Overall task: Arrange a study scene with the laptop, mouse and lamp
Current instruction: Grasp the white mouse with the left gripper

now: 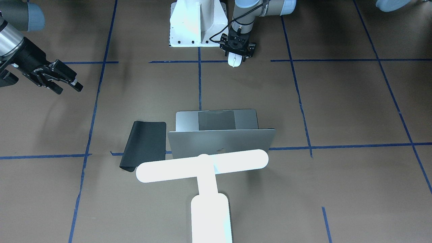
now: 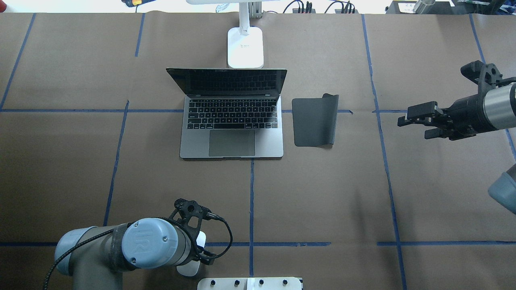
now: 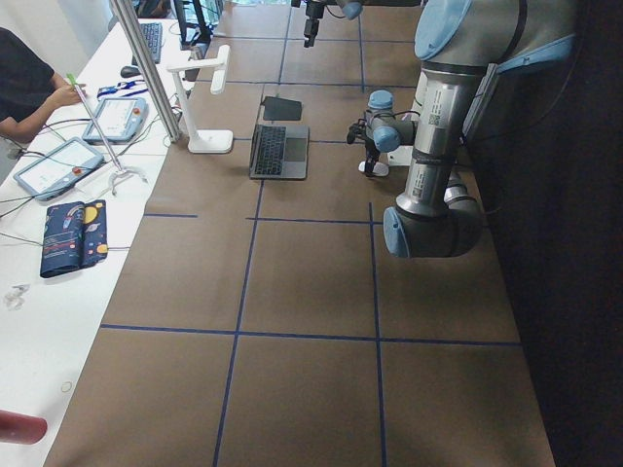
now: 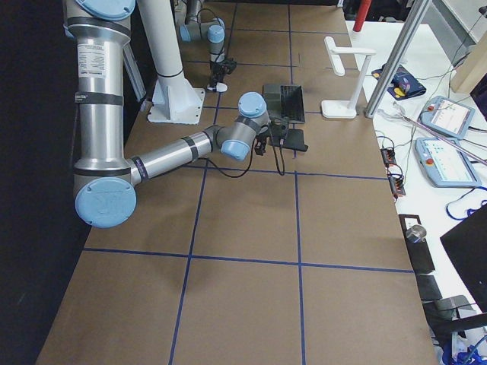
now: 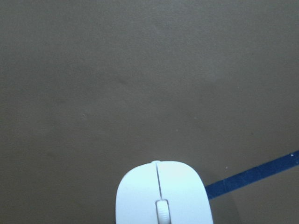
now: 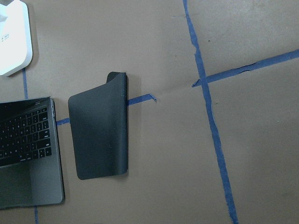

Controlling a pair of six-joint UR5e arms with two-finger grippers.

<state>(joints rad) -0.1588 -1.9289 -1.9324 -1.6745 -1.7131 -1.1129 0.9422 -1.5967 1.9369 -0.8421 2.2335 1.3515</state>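
Observation:
The silver laptop (image 2: pixel 231 133) stands open at mid-table, its lid (image 1: pixel 221 143) facing the front camera. The white lamp (image 1: pixel 202 167) stands just beyond it, base (image 2: pixel 245 48) on the table. The white mouse (image 1: pixel 235 60) lies on a blue tape line by the robot's base and also shows in the left wrist view (image 5: pixel 163 196). My left gripper (image 1: pixel 236 54) points straight down over the mouse's rear half, jaws on either side; I cannot tell whether they grip it. My right gripper (image 2: pixel 413 128) is open and empty, hovering right of the mat.
A black mat (image 2: pixel 314 120) with one curled edge lies right of the laptop and shows in the right wrist view (image 6: pixel 100 135). The white bolted robot pedestal (image 1: pixel 195 23) stands beside the mouse. Blue tape lines cross the brown table.

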